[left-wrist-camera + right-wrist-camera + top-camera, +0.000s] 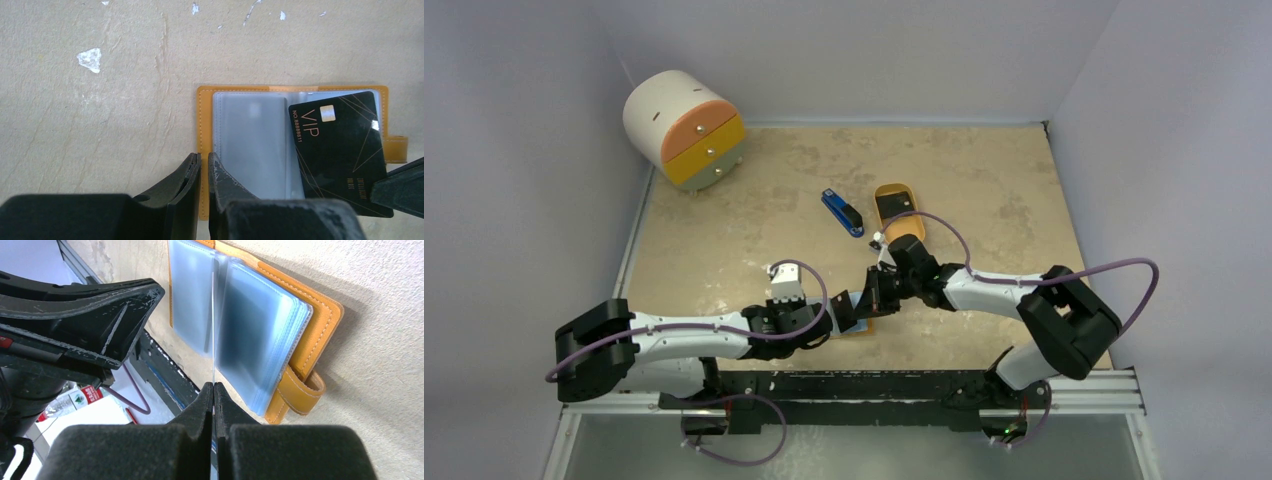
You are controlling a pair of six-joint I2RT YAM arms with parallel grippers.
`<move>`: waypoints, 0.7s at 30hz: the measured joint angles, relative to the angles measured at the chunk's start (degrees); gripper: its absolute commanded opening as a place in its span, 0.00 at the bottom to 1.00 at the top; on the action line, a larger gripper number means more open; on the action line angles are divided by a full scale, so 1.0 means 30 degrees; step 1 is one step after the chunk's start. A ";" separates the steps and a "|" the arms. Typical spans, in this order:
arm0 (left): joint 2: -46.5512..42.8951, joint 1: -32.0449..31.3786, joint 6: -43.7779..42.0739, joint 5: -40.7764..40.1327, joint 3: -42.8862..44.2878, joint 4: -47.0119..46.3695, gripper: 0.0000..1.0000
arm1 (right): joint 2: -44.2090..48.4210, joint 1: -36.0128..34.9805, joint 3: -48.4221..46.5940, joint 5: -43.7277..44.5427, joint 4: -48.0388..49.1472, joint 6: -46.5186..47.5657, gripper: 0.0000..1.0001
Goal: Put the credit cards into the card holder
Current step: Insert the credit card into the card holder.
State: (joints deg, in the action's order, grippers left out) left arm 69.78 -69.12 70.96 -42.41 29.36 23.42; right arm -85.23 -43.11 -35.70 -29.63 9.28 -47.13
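One card holder [204,125] lies open on the table [984,180] near the arms' bases, its orange cover flat and its clear plastic sleeves fanned upward. One closing strap sticks out from its right side. The left gripper [204,166] is pinched nearly closed on the orange edge of the cover, pinning it down. One credit card [337,150], black and printed "VIP", sits tilted over the sleeves on the strap side. The right gripper [213,395] has its two fingers pressed together on that card's edge. In the right wrist view the card shows only as a thin line running up between two sleeves, and I cannot tell whether it has gone into a pocket. Only this one card is plainly in view. Further back on the table there are one blue-and-black stapler [842,212] and one oval orange tray [902,228] with a dark patch inside, too small to identify. One rounded drawer unit [686,128] with three drawer fronts stands in the far left corner.
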 measured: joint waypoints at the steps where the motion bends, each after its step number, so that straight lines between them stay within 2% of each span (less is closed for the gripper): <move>1: 0.0007 0.0000 0.0007 0.0000 -0.0058 0.0015 0.10 | -0.0036 -0.0007 0.0000 -0.0015 0.0058 -0.0022 0.00; 21: 0.0240 0.0000 0.0197 0.0124 -0.0860 -0.0444 0.11 | -0.1508 0.0000 0.0102 -0.0969 0.2025 -0.1231 0.00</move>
State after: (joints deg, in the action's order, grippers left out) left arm 70.50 -69.12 71.55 -42.04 26.79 22.09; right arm -89.76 -43.11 -35.40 -32.53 15.35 -50.83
